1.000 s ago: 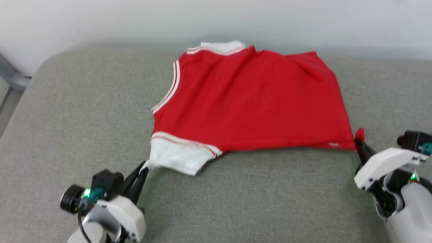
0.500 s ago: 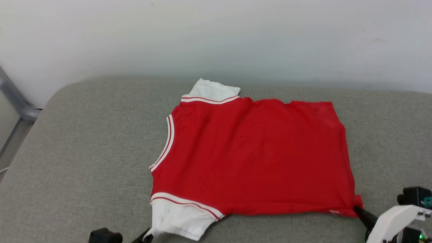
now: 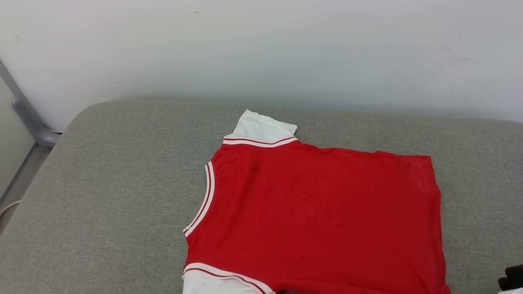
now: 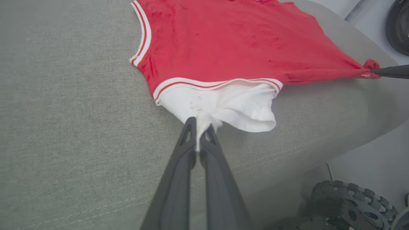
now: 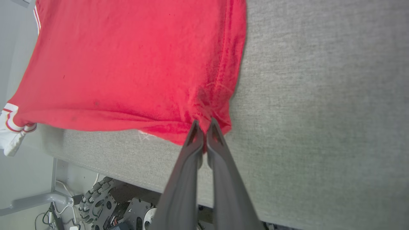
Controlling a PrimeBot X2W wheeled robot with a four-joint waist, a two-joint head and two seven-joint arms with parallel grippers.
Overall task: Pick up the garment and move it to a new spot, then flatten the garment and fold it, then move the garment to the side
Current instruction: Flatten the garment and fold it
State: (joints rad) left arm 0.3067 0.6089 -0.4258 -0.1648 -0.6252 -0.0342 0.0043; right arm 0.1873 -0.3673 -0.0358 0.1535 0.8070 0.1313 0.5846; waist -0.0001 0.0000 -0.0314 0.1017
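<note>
Red and spread flat on the grey cushion (image 3: 114, 183), the garment (image 3: 318, 220) fills the head view's lower middle, its white sleeve (image 4: 223, 105) pinched between the closed fingers of the left gripper (image 4: 200, 127) at frame centre, its red hem corner clamped likewise by the right gripper (image 5: 204, 125) at mid-frame.

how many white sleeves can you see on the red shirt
2. The far sleeve lies flat at the garment's back edge. The near sleeve is at its front edge, pinched in the left gripper.
</note>
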